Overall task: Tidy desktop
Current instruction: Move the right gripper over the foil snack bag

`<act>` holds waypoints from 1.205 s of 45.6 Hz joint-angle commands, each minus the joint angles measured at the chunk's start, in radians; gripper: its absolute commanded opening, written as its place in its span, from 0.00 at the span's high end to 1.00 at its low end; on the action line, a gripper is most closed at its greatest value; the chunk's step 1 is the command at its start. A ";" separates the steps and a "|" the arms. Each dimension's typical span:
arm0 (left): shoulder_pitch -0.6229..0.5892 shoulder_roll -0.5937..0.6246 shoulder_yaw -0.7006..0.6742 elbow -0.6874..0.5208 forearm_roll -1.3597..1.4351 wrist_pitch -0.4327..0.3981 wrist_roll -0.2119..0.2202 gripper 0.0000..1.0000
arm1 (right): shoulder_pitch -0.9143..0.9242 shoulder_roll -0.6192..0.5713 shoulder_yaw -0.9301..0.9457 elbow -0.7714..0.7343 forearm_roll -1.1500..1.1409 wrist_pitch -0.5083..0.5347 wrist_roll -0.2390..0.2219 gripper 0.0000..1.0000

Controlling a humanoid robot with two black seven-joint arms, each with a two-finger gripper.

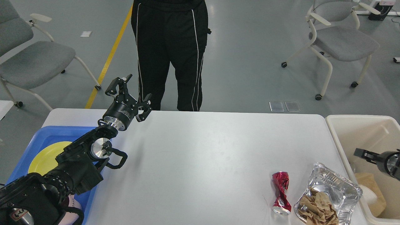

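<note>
The white desktop (203,156) carries a crushed red can (281,192) and a foil tray (339,184) with crumpled brown paper (317,207) at its front right. My left gripper (129,92) hangs open and empty above the table's far left edge. My right gripper (359,152) reaches in from the right over the beige bin (368,131); it looks small and dark, and nothing shows in it. A white paper cup (368,194) lies in the bin beside brown paper (375,187).
A blue tray (47,132) with a yellow plate (47,156) sits at the left, under my left arm. A person in black trousers (170,53) stands at the table's far edge. Grey chairs (340,40) stand on the floor behind.
</note>
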 commanded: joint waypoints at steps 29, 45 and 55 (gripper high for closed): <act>0.000 0.000 0.000 0.000 -0.001 0.000 0.000 0.04 | 0.853 0.238 -0.193 0.517 0.003 0.603 -0.002 0.00; 0.000 0.000 0.000 0.000 -0.001 0.000 0.000 0.04 | 1.034 0.242 -0.214 0.689 -0.010 0.720 -0.008 0.00; 0.000 0.000 0.000 0.000 0.001 0.000 0.000 0.04 | 0.738 0.197 -0.295 0.528 -0.011 0.636 -0.008 0.00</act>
